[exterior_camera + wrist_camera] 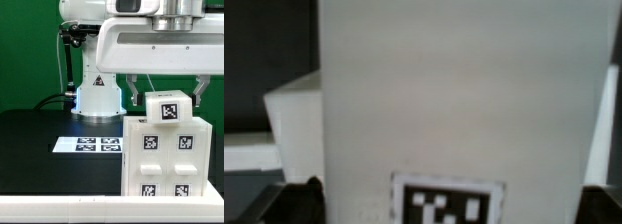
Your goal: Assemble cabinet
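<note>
Gripper (167, 103) is held directly over the cabinet (165, 170), jaws spread wide. One finger (133, 97) is seen on each side of the top block (168, 108), which sits between them. A thin gap seems to be left on both sides, so nothing is judged to be gripped. Pad contact can't be ruled out at this resolution.

Cabinet is stood on the table (40, 140) straight beneath the tool, with its two-by-two tagged face turned to the exterior camera. The wrist view is filled by a plain white face (455, 90) with one tag (450, 205) close to the fingertips. A second white part (292, 120) is seen beside it, farther from the tool; which panel that is can't be told.

Marker board (97, 145) is laid flat on the table, below the tool and off toward the arm base (97, 95), apart from the cabinet.

Risks, as judged:
- Clearance either side of the block is slim. If the descent is off-centre, a fingertip is landed on the block's top edge and the cabinet gets shoved.
- Cabinet is tall and upright, so it could be slid or toppled by a sideways push during closing.
- If one pad makes contact first, the block may be cocked against the body.
- Faces look smooth, so slip is likely if it is gripped only near the upper edge.
</note>
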You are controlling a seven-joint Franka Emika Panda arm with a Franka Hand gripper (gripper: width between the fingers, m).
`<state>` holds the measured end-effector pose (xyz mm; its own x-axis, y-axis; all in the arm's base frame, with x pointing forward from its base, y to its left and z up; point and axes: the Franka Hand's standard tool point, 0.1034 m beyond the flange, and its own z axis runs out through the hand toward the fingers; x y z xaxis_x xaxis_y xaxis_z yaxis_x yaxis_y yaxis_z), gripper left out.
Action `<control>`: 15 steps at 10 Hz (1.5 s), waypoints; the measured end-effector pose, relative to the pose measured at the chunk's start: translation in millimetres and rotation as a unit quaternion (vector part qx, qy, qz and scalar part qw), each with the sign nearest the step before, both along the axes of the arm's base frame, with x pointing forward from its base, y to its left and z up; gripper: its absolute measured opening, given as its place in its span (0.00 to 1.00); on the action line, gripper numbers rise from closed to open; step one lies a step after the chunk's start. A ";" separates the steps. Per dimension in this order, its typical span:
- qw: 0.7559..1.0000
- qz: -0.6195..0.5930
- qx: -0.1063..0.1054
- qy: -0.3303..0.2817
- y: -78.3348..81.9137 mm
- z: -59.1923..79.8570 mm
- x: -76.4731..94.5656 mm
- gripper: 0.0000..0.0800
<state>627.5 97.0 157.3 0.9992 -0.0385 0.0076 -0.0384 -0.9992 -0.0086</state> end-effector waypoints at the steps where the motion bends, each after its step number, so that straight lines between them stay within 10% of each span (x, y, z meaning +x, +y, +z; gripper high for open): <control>1: 1.000 0.000 0.001 -0.013 0.3 -0.6 3.3 0.81; 15: 0.999 -0.049 0.002 -0.018 0.8 -0.4 5.1 0.69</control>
